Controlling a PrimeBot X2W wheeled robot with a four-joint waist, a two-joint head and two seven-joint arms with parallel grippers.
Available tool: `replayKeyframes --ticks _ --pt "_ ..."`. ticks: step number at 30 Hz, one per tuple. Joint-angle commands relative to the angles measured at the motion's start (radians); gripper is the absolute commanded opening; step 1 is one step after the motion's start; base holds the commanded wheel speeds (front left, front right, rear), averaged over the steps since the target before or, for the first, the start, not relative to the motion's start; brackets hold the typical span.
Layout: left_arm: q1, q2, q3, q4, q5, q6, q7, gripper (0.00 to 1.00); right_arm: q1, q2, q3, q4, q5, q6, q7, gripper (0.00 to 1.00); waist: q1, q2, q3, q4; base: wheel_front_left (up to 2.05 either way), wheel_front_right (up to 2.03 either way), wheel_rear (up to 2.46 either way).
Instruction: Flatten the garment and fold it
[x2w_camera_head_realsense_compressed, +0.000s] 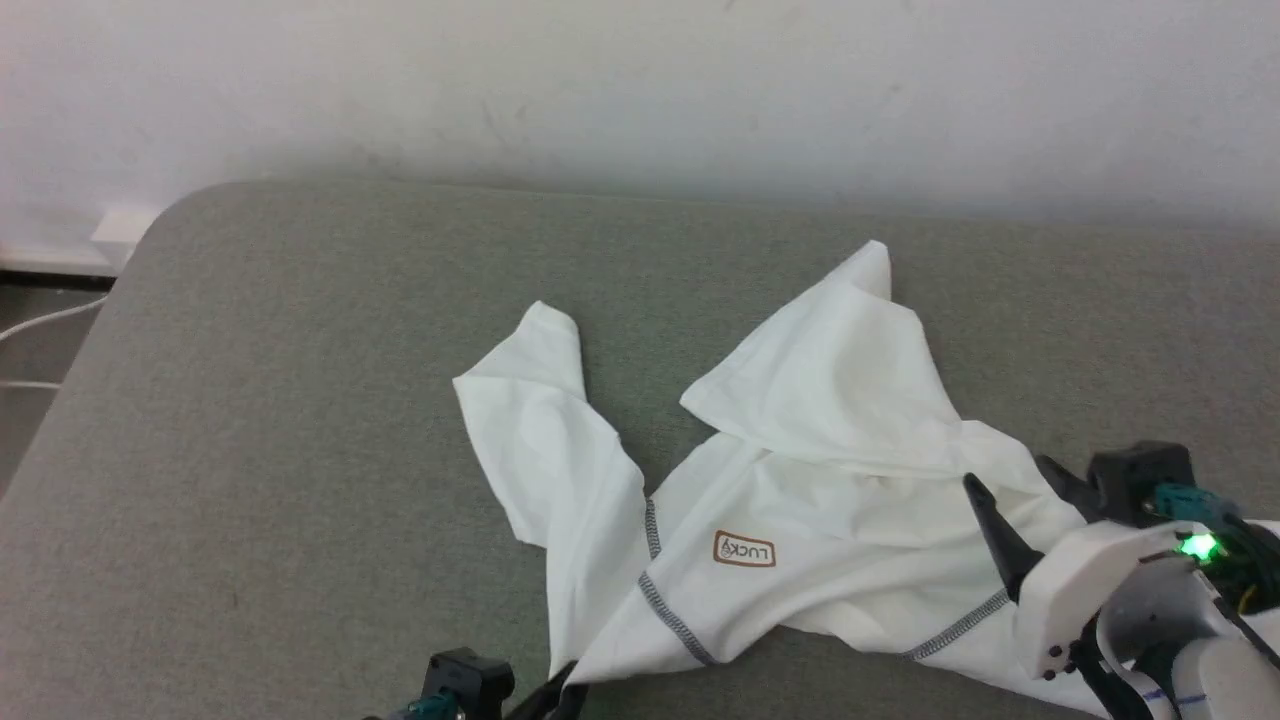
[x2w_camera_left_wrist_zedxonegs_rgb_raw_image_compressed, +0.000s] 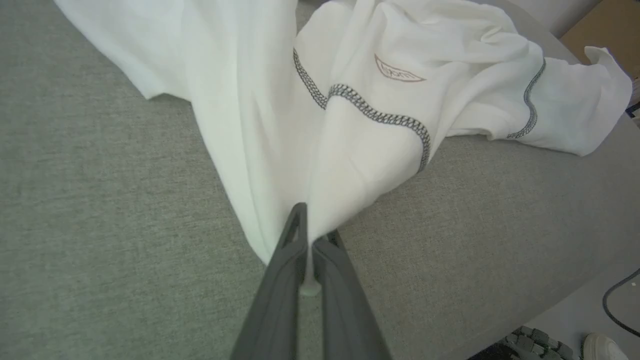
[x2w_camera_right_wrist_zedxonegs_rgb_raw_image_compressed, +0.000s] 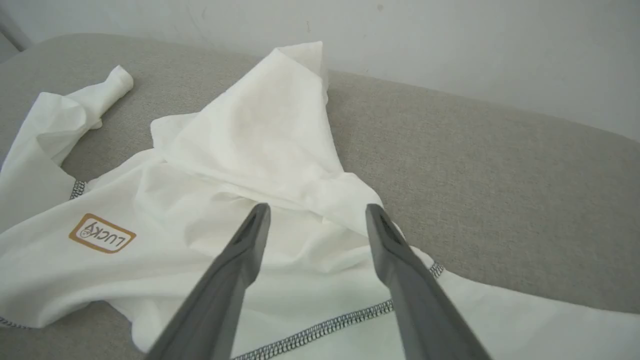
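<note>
Since the garment (x2w_camera_head_realsense_compressed: 800, 470) looks thin, soft and light, it should drape and slide easily, so a pinch at an edge or stitched seam suits it better than a grab at loose cloth. It lies crumpled on the near middle of the grey padded surface (x2w_camera_head_realsense_compressed: 300, 450), body (x2w_camera_head_realsense_compressed: 830, 370) pointing far, one sleeve (x2w_camera_head_realsense_compressed: 540, 420) flopped left. The left gripper (x2w_camera_left_wrist_zedxonegs_rgb_raw_image_compressed: 307, 240) is clamped on a bunched fold at the near edge, perhaps a sleeve, though the bunching hides which. The right gripper (x2w_camera_right_wrist_zedxonegs_rgb_raw_image_compressed: 316, 215) hovers with fingers spread above the cloth just near and right of the folded-over body, holding nothing.
</note>
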Motion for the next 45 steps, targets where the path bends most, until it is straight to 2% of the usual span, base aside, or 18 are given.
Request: replayKeyframes --ticks 1,8,13,21,22,23,27,31,34,40,43,45 --pt "-0.02 -0.003 0.001 0.01 0.01 -0.002 -0.026 1.0 -0.041 -0.02 0.033 0.004 -0.008 -0.001 -0.005 1.0 0.0002 0.0 0.001 0.07 0.0 0.0 0.0" --pt "-0.11 -0.061 0.037 0.019 0.06 0.042 -0.252 1.0 -0.186 -0.161 0.257 0.091 0.0 -0.001 0.027 1.0 0.0002 0.0 0.041 0.146 0.0 0.0 0.0" --pt "-0.151 -0.097 0.035 0.057 0.066 0.048 -0.326 1.0 -0.276 -0.27 0.408 0.222 0.015 -0.001 0.063 1.0 0.0002 0.0 0.068 0.195 0.0 0.0 0.0" --pt "-0.174 -0.128 0.022 0.127 0.062 0.048 -0.363 1.0 -0.371 -0.299 0.48 0.378 0.011 -0.001 0.0 1.0 0.0002 0.0 0.097 0.223 0.0 0.0 0.0" --pt "-0.175 -0.129 0.021 0.133 0.062 0.048 -0.367 1.0 -0.377 -0.296 0.482 0.392 0.015 -0.001 -0.009 0.92 0.0002 0.0 0.097 0.223 0.0 0.0 0.0" --pt "-0.175 -0.13 0.021 0.14 0.062 0.049 -0.369 1.0 -0.381 -0.29 0.48 0.402 0.02 -0.001 -0.02 0.02 0.0002 0.0 0.094 0.219 0.0 0.0 0.0" --pt "-0.169 -0.126 0.026 0.164 0.06 0.055 -0.376 1.0 -0.378 -0.274 0.46 0.39 0.041 -0.001 -0.069 0.0 0.0002 0.0 0.065 0.191 0.0 0.0 0.0" --pt "-0.154 -0.114 0.031 0.181 0.055 0.058 -0.378 1.0 -0.332 -0.256 0.393 0.286 0.098 -0.001 -0.079 0.0 0.0002 0.0 0.019 0.142 0.0 0.0 0.0" --pt "-0.143 -0.107 0.031 0.187 0.053 0.061 -0.378 1.0 -0.278 -0.263 0.318 0.157 0.14 -0.001 -0.036 0.0 0.0002 0.0 -0.01 0.105 0.0 0.0 0.0" --pt "-0.136 -0.108 0.025 0.186 0.047 0.062 -0.378 1.0 -0.179 -0.273 0.104 -0.116 0.133 -0.001 0.108 0.0 0.0002 0.0 -0.024 0.054 0.0 0.0 0.0" --pt "-0.149 -0.111 0.015 0.18 0.05 0.06 -0.376 1.0 -0.181 -0.279 0.025 -0.18 0.097 -0.001 0.159 0.0 0.0002 0.0 0.002 0.054 0.0 0.0 0.0" --pt "-0.169 -0.114 0.008 0.176 0.054 0.055 -0.375 1.0 -0.213 -0.286 0.006 -0.174 0.09 -0.001 0.169 0.0 0.0002 0.0 0.03 0.064 0.0 0.0 0.0"
